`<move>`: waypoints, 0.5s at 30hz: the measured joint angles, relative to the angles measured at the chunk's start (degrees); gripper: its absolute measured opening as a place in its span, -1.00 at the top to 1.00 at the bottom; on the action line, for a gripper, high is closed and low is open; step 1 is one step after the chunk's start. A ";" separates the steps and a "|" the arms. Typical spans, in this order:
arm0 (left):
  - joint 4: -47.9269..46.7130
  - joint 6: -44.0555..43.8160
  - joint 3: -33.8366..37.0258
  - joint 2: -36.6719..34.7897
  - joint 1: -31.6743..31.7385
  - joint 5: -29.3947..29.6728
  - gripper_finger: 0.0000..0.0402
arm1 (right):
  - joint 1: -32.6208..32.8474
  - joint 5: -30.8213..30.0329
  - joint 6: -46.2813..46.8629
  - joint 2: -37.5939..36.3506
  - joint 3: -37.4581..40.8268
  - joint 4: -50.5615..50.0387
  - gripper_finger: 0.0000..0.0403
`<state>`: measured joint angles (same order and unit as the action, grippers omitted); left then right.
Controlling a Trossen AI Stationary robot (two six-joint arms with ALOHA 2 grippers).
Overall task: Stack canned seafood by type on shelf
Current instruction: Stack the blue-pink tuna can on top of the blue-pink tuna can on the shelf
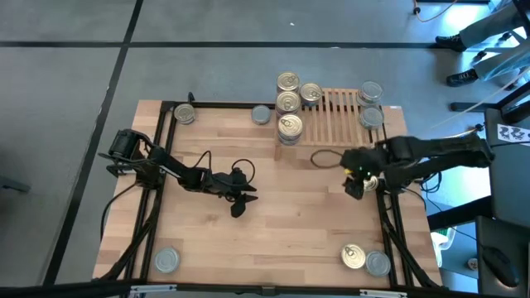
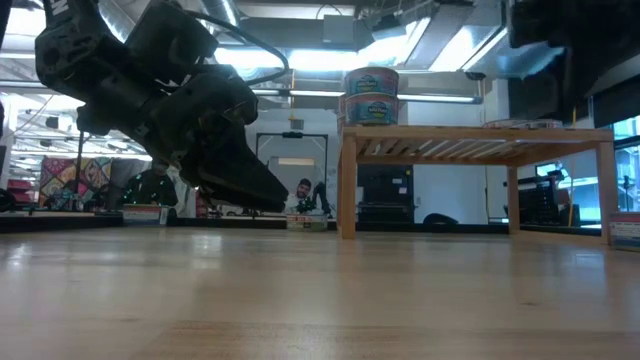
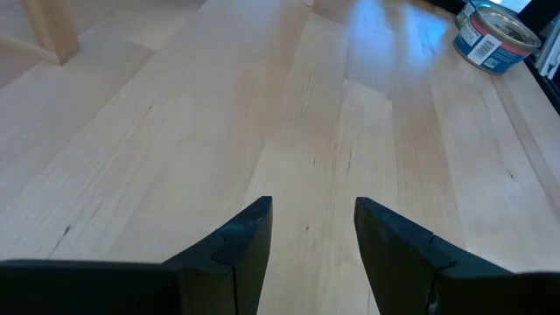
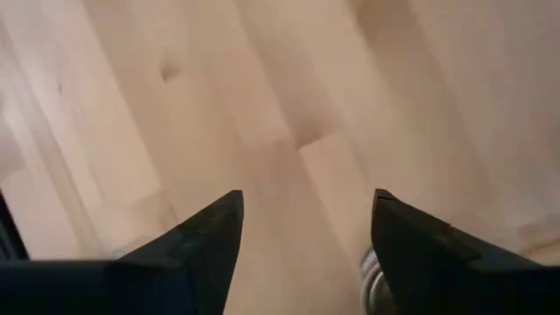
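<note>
- Left gripper (image 1: 239, 201) hovers low over the bare middle of the wooden table (image 1: 273, 240), its two dark fingers (image 3: 236, 245) spread apart with nothing between them; the low view shows it (image 2: 235, 165) tilted down just above the boards.
- Right gripper (image 1: 354, 184) hangs over the table's right side, fingers (image 4: 210, 232) parted and empty above bare wood, with the rounded edge of a silver object (image 4: 374, 282) showing beside one fingertip.
- Just beyond the right gripper, toward the far edge, stands the slatted wooden shelf (image 1: 335, 116); a silver-topped tin (image 1: 370, 93) and another (image 1: 372, 117) sit on the end nearest that arm.
- At the shelf's other end, gold-topped tins cluster: one (image 1: 287, 82), a second (image 1: 287, 102), a third (image 1: 310, 93) and a fourth (image 1: 290, 127); the low view shows two labelled cans stacked (image 2: 371, 95) on the shelf top.
- Ahead of the left gripper, a gold tin (image 1: 185, 114) and a silver tin (image 1: 262, 115) rest near the table's far edge.
- Behind the left gripper, a silver tin (image 1: 166, 261) lies at the near left corner.
- Behind the right gripper, a gold tin (image 1: 354, 257) touches a silver one (image 1: 378, 263) at the near right corner.
- One labelled tin (image 3: 495, 37) stands well ahead of the left fingers in the wrist view.
</note>
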<state>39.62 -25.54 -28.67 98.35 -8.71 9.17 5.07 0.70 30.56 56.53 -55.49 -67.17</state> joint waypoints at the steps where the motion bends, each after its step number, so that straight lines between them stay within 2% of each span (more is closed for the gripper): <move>1: 0.00 -0.01 0.00 0.00 0.00 0.00 0.19 | 1.73 0.03 1.77 -0.02 0.68 0.08 -0.16; 8: 0.00 0.00 0.00 0.00 0.00 0.00 0.19 | 13.85 6.82 19.76 -0.02 7.32 5.33 -0.01; 15: 0.02 0.00 0.00 0.00 0.00 0.01 0.19 | 24.55 11.68 35.16 -0.02 16.45 22.08 0.09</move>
<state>39.64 -25.54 -28.67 98.35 -8.71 9.18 29.62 12.39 65.72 56.51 -39.04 -45.09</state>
